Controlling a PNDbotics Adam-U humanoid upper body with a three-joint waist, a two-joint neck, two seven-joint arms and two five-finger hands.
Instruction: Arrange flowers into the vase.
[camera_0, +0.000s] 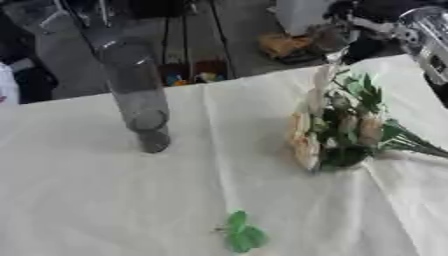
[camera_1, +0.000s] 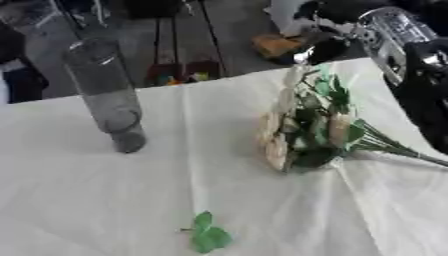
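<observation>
Tall clear vase (camera_0: 136, 95) upright on the cloth-covered desk (camera_0: 105, 190), empty. Right of the vase, well apart: bunch of cream flowers (camera_0: 337, 132) lying flat, stems trailing further right. Nearer than the vase, a loose green leaf sprig (camera_0: 241, 235). Right arm (camera_1: 411, 55) beyond the flowers, at the frame's edge; hand's state: cannot tell.

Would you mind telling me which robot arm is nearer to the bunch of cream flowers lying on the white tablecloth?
Right. The right arm comes in at the upper right corner, just above and beside the bunch of cream flowers. The left arm appears in neither view.
</observation>
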